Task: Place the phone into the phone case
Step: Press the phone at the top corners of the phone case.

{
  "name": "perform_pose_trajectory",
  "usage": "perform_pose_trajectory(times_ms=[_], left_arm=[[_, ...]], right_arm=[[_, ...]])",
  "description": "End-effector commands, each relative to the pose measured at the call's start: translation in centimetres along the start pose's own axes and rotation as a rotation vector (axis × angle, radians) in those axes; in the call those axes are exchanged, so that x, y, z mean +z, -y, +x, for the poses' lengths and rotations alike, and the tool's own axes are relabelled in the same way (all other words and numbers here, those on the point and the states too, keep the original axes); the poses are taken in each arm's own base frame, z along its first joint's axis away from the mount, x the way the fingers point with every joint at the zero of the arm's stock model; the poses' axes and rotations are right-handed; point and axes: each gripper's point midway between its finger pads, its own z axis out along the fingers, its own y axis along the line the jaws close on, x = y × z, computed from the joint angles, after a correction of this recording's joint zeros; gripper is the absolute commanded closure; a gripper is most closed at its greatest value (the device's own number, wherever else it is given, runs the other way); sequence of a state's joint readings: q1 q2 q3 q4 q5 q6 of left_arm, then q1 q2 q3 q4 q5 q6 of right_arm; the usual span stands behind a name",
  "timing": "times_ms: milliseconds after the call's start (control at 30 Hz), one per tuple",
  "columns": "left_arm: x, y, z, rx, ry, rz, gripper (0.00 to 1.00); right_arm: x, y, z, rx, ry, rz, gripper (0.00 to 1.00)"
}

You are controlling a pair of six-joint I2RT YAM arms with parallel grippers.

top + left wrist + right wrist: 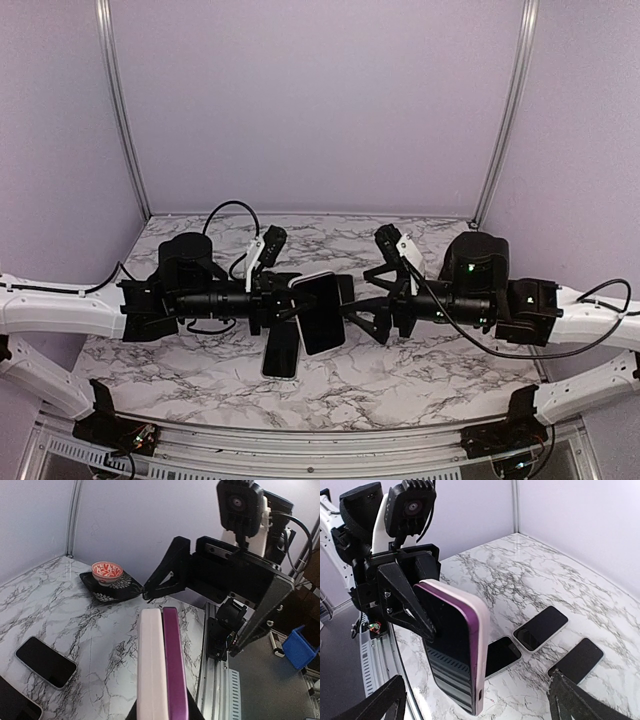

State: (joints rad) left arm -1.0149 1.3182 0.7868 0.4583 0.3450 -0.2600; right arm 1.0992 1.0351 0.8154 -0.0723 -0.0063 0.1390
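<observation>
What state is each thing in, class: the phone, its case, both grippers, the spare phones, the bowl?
phone: lifted, screen dark, purple edge exposed.
phone case: against the phone's back.
left gripper: shut on phone and phone case.
right gripper: open, empty.
spare phones: flat on table, screens dark.
bowl: upright on dark plate.

Cropped at the left wrist view's lower edge: the bottoms of the white case (151, 670) and purple phone (174, 670), and the grip of the left gripper (292, 300) on them. Could not tell whether fully seated. Cut by that view's corner, a dark phone (12, 702); by its right edge, a blue bin (295, 647). Saw only fingertips (380, 700) of the right gripper (360, 300) in its own view.
</observation>
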Motion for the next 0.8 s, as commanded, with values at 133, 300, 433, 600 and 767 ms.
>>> perform_pose_trajectory(times_ms=[133,300,433,600,767], left_arm=[[-1.7,4.8,-0.8,0.295,0.06,0.124,1.0],[-1.8,5.4,-0.9,0.345,0.066,0.141,1.0],[-1.9,5.7,-0.9,0.352,0.069,0.153,1.0],[-1.9,6.1,-0.6,0.351,0.06,0.172,1.0],[-2.0,6.4,-0.7,0.357,0.065,0.182,1.0]], right_arm=[[-1.3,-6.7,-3.0,-0.144,0.09,-0.437,0.19],[-0.8,-6.8,-2.6,-0.141,0.08,-0.45,0.45],[-0.1,-6.9,-2.3,-0.134,0.054,-0.458,0.45],[0.6,-7.0,-2.4,-0.129,0.053,-0.465,0.49],[0.6,-6.9,-2.7,-0.132,0.064,-0.462,0.97]])
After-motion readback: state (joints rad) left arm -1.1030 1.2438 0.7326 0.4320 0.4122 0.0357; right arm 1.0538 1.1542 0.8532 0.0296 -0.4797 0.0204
